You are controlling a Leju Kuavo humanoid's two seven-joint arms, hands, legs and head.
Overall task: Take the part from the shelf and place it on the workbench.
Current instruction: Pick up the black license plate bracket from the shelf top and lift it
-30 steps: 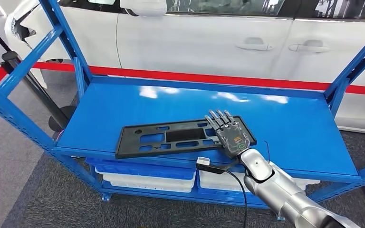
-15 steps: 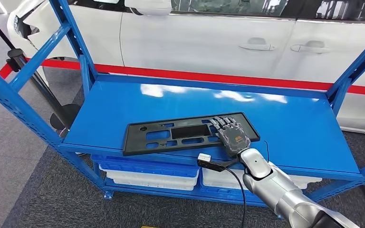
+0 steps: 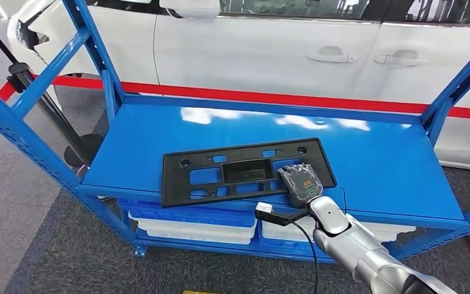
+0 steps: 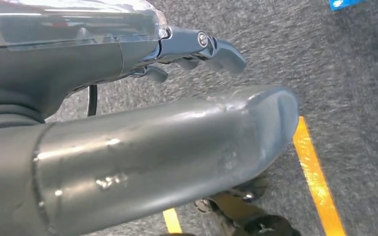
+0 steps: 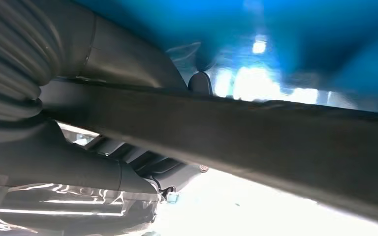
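Observation:
The part (image 3: 245,171) is a long black plastic plate with several cut-outs, lying on the blue shelf (image 3: 373,153) near its front edge. My right hand (image 3: 301,182) grips the part's right end, fingers curled over the top. In the right wrist view the part's dark edge (image 5: 256,132) runs across the picture between the thumb and the fingers of my right hand (image 5: 78,162). My left hand (image 4: 142,147) hangs over grey carpet with nothing in it, fingers apart.
Blue uprights (image 3: 98,55) frame the shelf on both sides. White and blue bins (image 3: 190,223) sit on the level below. A white car (image 3: 269,55) stands right behind the shelf. A black stand (image 3: 43,98) is at the left. Yellow lines (image 4: 315,172) mark the floor.
My right hand's fingers, stretched flat on the part a second ago, have curled down onto its right end. The part has turned slightly on the shelf. The camera has shifted a little.

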